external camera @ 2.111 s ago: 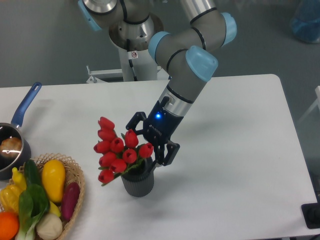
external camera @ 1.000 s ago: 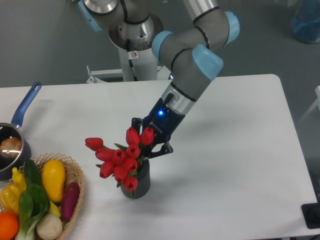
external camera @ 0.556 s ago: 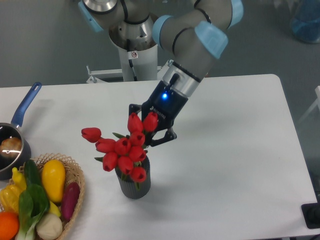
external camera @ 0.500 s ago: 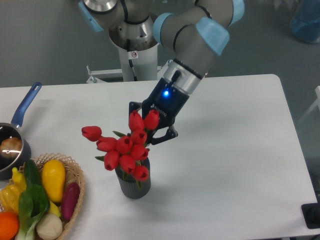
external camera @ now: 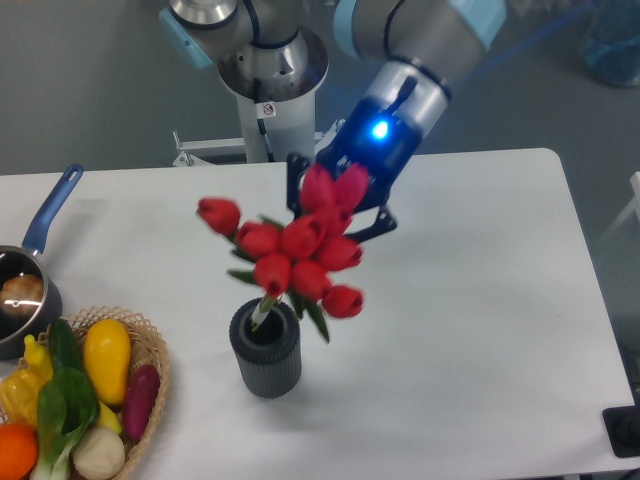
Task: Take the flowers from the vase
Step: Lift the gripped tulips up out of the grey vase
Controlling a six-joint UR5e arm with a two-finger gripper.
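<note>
Nearest the camera, at the lower left corner, a wicker basket (external camera: 150, 335) holds toy vegetables (external camera: 108, 358), among them a yellow one, a purple one, a green leafy one, a white one and an orange one at the very edge; just right of the basket the vase (external camera: 265, 356) stands upright on the white bench (external camera: 480, 300), a dark grey ribbed cylinder with its round mouth open to view; one pale stem end dips into that mouth at its left side, so the flowers (external camera: 300, 258) are mostly raised clear of the vase yet not wholly out of it; the bunch of red tulip buds with green leaves hangs above and slightly right of the vase, one bud sticking out to the upper left and another low on the right; behind the buds the gripper (external camera: 338, 205) is clamped on the bunch, its dark fingers showing either side of the top buds, a blue light glowing on its body; the image is blurred here, so the exact contact is hard to read; further left, at the bench edge, a blue-handled pot (external camera: 30, 275) sits with something pale inside; beyond, the arm (external camera: 410, 40) rises with grey links and light blue joint caps towards its base (external camera: 272, 70) behind the bench.
</note>
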